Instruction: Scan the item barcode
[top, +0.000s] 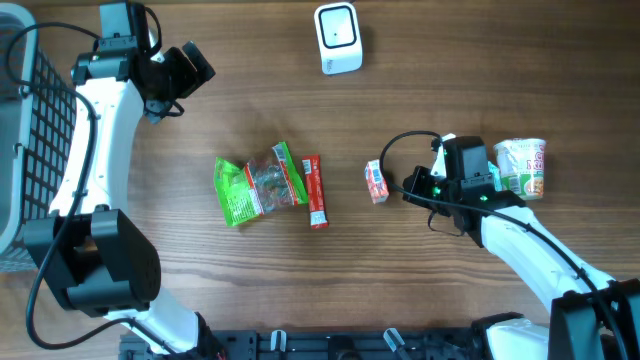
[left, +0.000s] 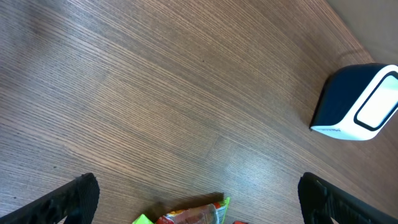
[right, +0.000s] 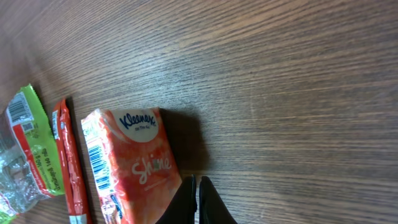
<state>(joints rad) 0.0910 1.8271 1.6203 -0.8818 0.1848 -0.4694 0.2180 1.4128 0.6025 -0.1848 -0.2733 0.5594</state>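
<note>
The item nearest my right gripper is an orange Kleenex tissue pack (top: 376, 182) (right: 134, 162), standing on its narrow side mid-table with a barcode along its left edge. My right gripper (top: 408, 187) (right: 196, 183) is shut just right of the pack's near corner; its fingertips are pressed together with nothing visible between them. The white barcode scanner (top: 338, 38) (left: 360, 102) stands at the far middle of the table. My left gripper (top: 190, 68) (left: 199, 205) hangs open over the far left, above bare wood, holding nothing.
A green snack bag (top: 250, 185) (right: 28, 149) and a red bar (top: 316, 192) (right: 69, 162) lie left of the tissue pack. A cup of noodles (top: 522, 166) stands behind my right arm. A wire basket (top: 30, 120) sits at the left edge.
</note>
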